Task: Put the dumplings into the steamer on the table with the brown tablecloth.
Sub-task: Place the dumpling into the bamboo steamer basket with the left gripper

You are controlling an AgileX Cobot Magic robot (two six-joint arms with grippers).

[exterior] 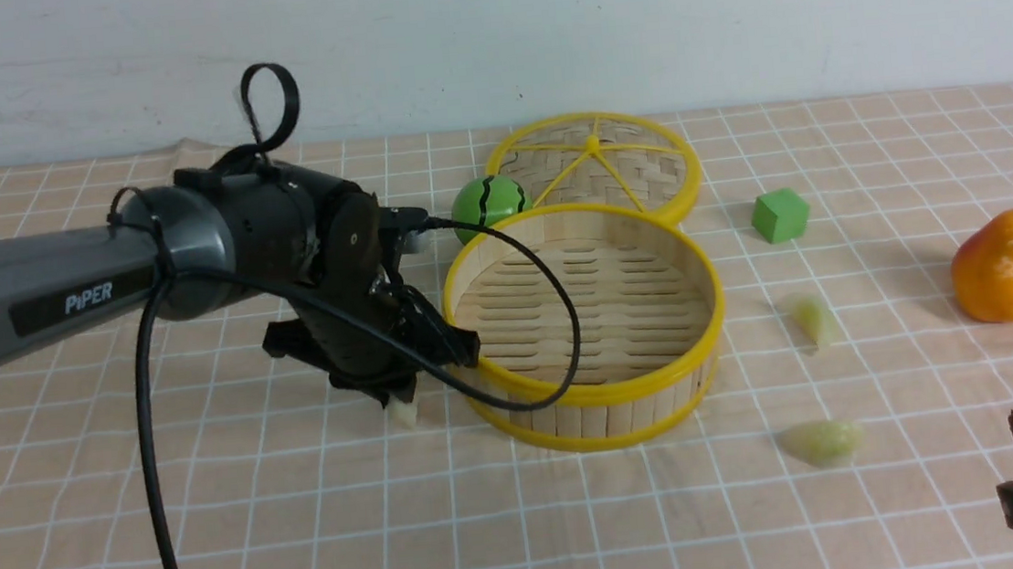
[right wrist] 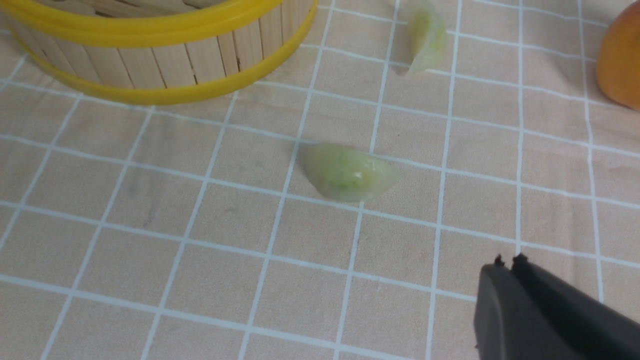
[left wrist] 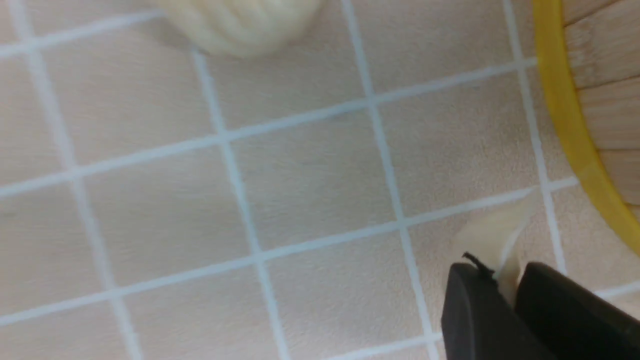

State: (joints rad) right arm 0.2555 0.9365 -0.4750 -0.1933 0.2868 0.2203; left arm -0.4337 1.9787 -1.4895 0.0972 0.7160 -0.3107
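Closest to me, my right gripper (right wrist: 509, 265) hovers above the near right of the cloth (exterior: 218, 548), its fingers pressed together on nothing. Just ahead of it a green dumpling (right wrist: 345, 172) lies flat on the cloth, to the right of the steamer's front and apart from it.

On the other side, my left gripper (left wrist: 502, 280) points down just beside the steamer's (exterior: 583, 324) near-left wall. Its fingers are pinching the thin edge of a cream dumpling (left wrist: 492, 235). That dumpling hangs right at the cloth, and I cannot tell whether it has left the surface. The left wrist view also shows a second cream dumpling (left wrist: 240, 25) on the cloth nearby, outside the basket; from the front I cannot find it.

The steamer stands upright at mid-table. To its right, further back than the first green one, a second green dumpling (exterior: 815, 320) lies on the cloth. Every dumpling I can see is outside the steamer.

Further right stands a pear (exterior: 1008, 268). Behind come a green cube (exterior: 780, 215), a green ball (exterior: 489, 205) at the steamer's back-left rim, and the lid (exterior: 597, 166) behind the steamer.
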